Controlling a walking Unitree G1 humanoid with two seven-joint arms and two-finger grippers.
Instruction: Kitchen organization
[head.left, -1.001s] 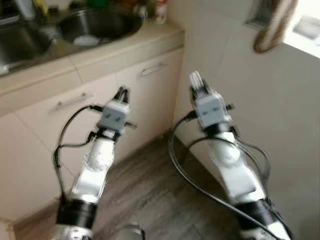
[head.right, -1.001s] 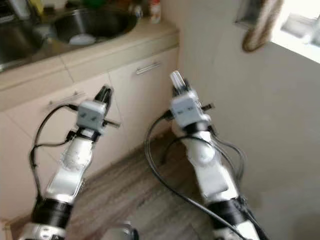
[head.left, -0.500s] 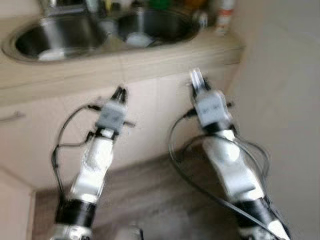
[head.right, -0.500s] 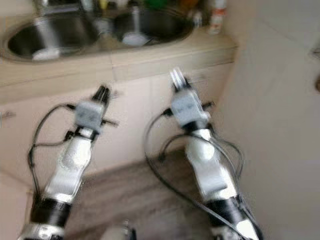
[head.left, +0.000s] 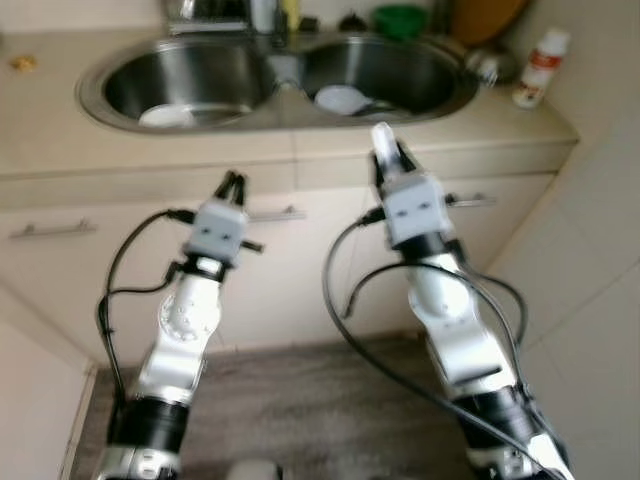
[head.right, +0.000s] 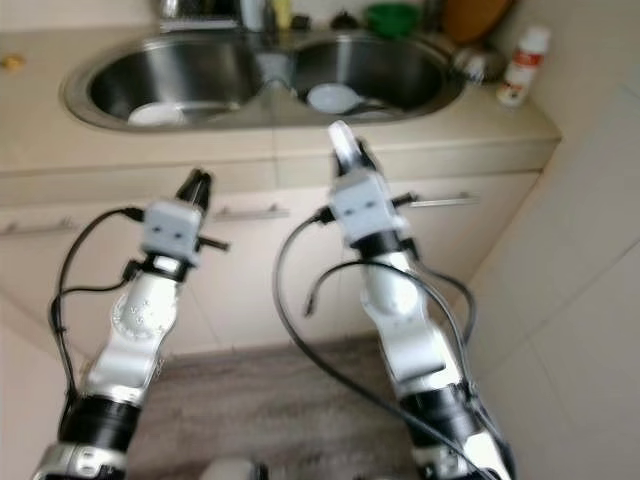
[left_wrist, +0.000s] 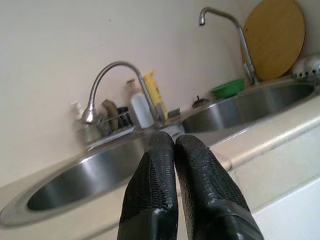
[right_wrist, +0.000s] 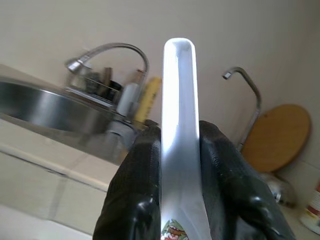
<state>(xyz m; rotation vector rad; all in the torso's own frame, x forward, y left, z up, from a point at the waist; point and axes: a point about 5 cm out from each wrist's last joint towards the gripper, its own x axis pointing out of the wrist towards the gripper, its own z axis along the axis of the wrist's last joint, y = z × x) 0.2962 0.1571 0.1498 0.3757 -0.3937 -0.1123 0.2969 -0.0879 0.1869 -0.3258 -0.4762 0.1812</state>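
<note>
- We face a double stainless sink (head.left: 120, 110) set in a beige counter (head.left: 500, 125), both arms raised before the cabinet doors (head.left: 300, 280) below it.
- Our right gripper (head.left: 388, 160) is clamped on a thin white utensil (right_wrist: 179, 130), apparently a spoon or flat ladle seen edge-on; the two black fingers (right_wrist: 135, 185) press its sides, and a small printed figure shows near its base.
- We hold the utensil pointing forward and tilted a little up, its tip reaching up toward the counter edge, which we judge keeps it steady and ready to go over the rim.
- Our left gripper (head.left: 232, 183) carries nothing; its fingers (left_wrist: 152, 180) are pressed together and point toward the sink.
- A white dish (head.left: 340, 98) lies in the right basin and another pale dish (head.left: 165, 116) in the left, so we judge the sink to be where the utensil is headed, though we cannot be sure.
- Behind the basins stand two taps (left_wrist: 107, 85), a white bottle (left_wrist: 141, 107), a yellow bottle (left_wrist: 156, 92), a green bowl (head.left: 398, 18) and a round wooden board (left_wrist: 274, 37) leaning on the wall.
- A white bottle with a red label (head.left: 538, 68) stands on the counter by the right wall.
- Next we judge the right arm must lift and reach forward above the counter edge.
</note>
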